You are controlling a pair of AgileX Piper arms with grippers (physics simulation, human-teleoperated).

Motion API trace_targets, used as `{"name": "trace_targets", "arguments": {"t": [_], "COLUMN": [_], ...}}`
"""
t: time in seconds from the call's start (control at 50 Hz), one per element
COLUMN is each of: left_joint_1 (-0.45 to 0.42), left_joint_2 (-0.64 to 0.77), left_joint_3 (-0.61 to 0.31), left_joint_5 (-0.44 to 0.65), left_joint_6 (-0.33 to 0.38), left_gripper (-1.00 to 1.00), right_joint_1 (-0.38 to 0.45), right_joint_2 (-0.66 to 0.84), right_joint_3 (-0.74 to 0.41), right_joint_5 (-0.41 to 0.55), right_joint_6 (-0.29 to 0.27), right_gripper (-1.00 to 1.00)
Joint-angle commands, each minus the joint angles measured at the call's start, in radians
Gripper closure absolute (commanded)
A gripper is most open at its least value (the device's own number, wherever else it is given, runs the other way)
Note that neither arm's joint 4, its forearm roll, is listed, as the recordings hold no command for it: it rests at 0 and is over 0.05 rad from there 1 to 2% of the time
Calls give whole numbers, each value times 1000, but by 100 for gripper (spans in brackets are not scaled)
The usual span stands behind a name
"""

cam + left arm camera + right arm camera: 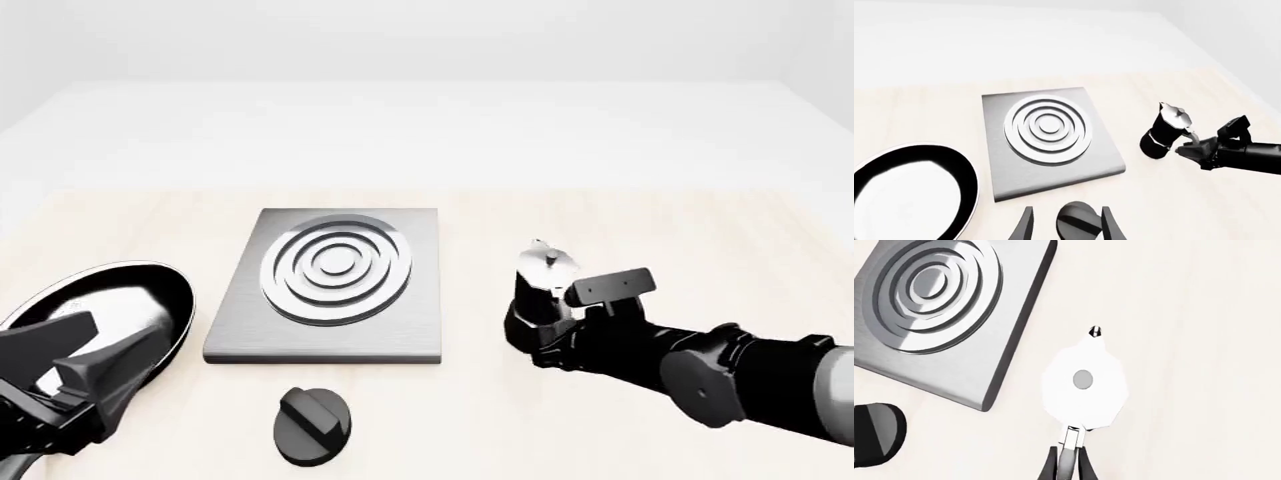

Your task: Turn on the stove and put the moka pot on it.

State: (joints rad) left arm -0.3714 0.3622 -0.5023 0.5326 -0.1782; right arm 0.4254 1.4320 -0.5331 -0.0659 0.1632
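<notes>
**Right arm at the moka pot's handle, left arm held back to the left of the knob**

The moka pot (545, 285) stands upright on the table (641, 220), apart from the stove (334, 290) on its right side, not yet on the rings. Judging by its faceted body and metal lid, it is rigid and probably fairly light, but tall for its base, so a sideways tug could tip it. The sensible hold is the handle at its side, and that is where the right gripper (1069, 460) sits: in the right wrist view its two fingers are drawn close around the thin black handle, apparently clamped on it. A handle grip lets the pot swing, so a slow, level carry seems wise.

The left gripper (1066, 225) hangs with its fingers spread, well to the left of the round black knob (312, 425), which lies just in front of the stove; the fingers look parted and not pressing on it. The ridges should give good purchase for a twist.

A black frying pan (114, 310) rests to the stove's left. The tabletop is pale, smooth wood-toned, and looks flat and hard; the pot could slide on it. Beyond lie plain white walls.
</notes>
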Motion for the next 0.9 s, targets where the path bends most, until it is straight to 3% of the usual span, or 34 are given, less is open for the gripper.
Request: {"name": "trace_targets", "arguments": {"t": [0.02, 0.3, 0.52, 0.9], "left_joint_1": [-1, -7, -10, -5], "left_joint_2": [0, 12, 12, -2], "left_joint_3": [7, 2, 10, -3], "left_joint_5": [-2, -11, -21, -1], "left_joint_6": [-2, 1, -1, 1], "left_gripper": [-100, -100, -100, -100], "right_joint_1": [4, -3, -4, 61], "right_joint_2": [11, -79, -186, -151], "right_joint_3": [16, 0, -73, -224], "right_joint_5": [-17, 50, 155, 191], "right_joint_6": [2, -16, -32, -84], "right_gripper": [100, 100, 100, 100]}}
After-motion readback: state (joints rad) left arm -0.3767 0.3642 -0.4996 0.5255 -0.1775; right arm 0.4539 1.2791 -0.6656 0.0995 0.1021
